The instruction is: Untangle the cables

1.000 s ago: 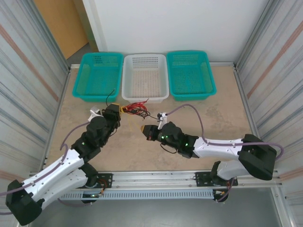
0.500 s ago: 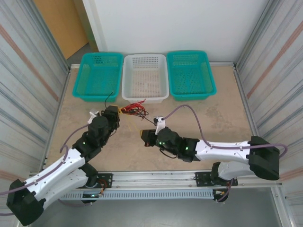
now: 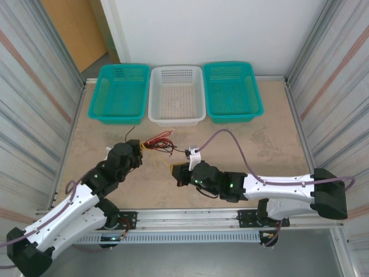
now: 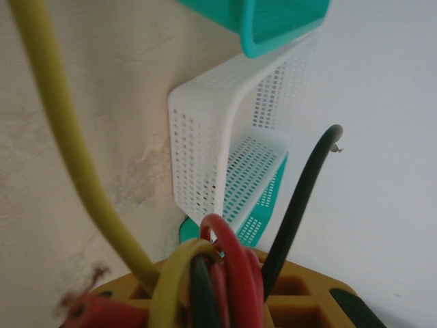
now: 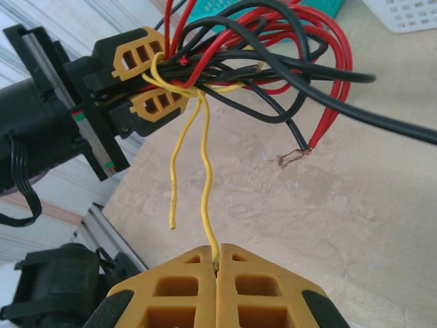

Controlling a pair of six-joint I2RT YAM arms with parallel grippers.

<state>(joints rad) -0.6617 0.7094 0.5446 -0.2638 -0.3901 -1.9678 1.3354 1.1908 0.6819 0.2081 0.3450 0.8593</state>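
Note:
The cables [image 3: 159, 142] are a bundle of red, black and yellow wires held up over the table in front of the white basket. My left gripper [image 3: 136, 152] is shut on one end of the bundle. In the left wrist view, red, black and yellow strands [image 4: 218, 266] cross its yellow pads. In the right wrist view, the left gripper [image 5: 149, 78] clamps the knot while red and black loops [image 5: 287, 55] fan out past it. My right gripper [image 5: 217, 254] is shut on the end of one yellow cable [image 5: 203, 171], which runs straight back to the knot. In the top view the right gripper [image 3: 175, 171] sits near the bundle.
Three baskets stand in a row at the back: a teal one [image 3: 113, 119] on the left, a white one [image 3: 176, 118] in the middle and a teal one [image 3: 233, 117] on the right. Corrugated metal walls close in both sides. A rail runs along the near edge.
Both grippers have drawn back toward the near edge. The bundle has come away from the white basket, and the yellow cable now stretches between the two grippers.

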